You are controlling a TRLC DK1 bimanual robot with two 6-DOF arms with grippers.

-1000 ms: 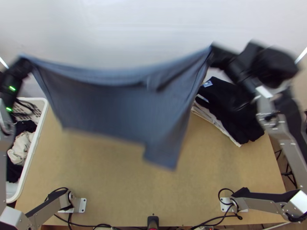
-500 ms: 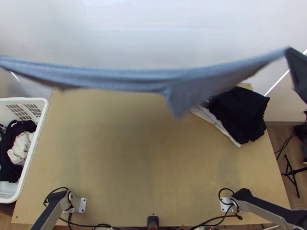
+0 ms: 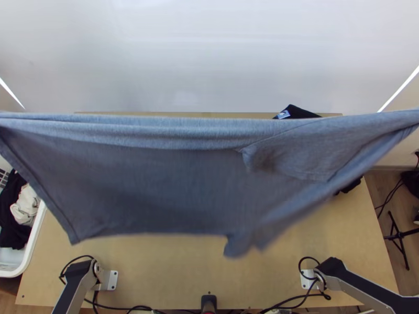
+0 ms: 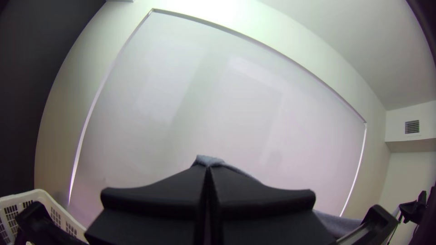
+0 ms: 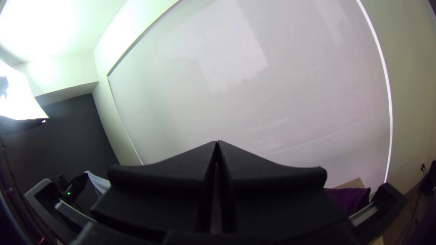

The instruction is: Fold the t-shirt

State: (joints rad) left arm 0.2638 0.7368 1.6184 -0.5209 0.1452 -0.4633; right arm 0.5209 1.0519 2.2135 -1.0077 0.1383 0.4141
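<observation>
Top view: the light wooden worktop (image 3: 157, 272) spread beneath the blue-grey t-shirt (image 3: 183, 178), which hung stretched from side to side, upper edge nearly level, lower edge uneven, a loose flap on its right part. Whether the cloth touched the wood could not be told. A white basket (image 3: 33, 238) stood at the left with dark (image 3: 11, 209) and cream clothes (image 3: 24, 205) in it. A black garment (image 3: 298, 112) with a pale patch lay at the far right of the worktop, partly behind the t-shirt. White brackets (image 3: 111, 280) sat at the near edge, left and right, with black cables (image 3: 125, 306) around them. Beyond the worktop stood a pale panel (image 3: 209, 52); at the right were a wooden floor (image 3: 378, 194) and a black stand (image 3: 400, 246).

Left wrist view: left hand (image 4: 208, 167) pressed together, pinching a bunched bit of the t-shirt at its tips; more of the cloth ran towards the other arm. This view added a dark wall (image 4: 41, 113) and a vent (image 4: 412, 126) high in a white wall.

Right wrist view: right hand (image 5: 217, 141) pressed together; the left wrist view showed cloth leading up to it, recorded as a pinch on the t-shirt's other end. This view added a bright lamp (image 5: 16, 97).
</observation>
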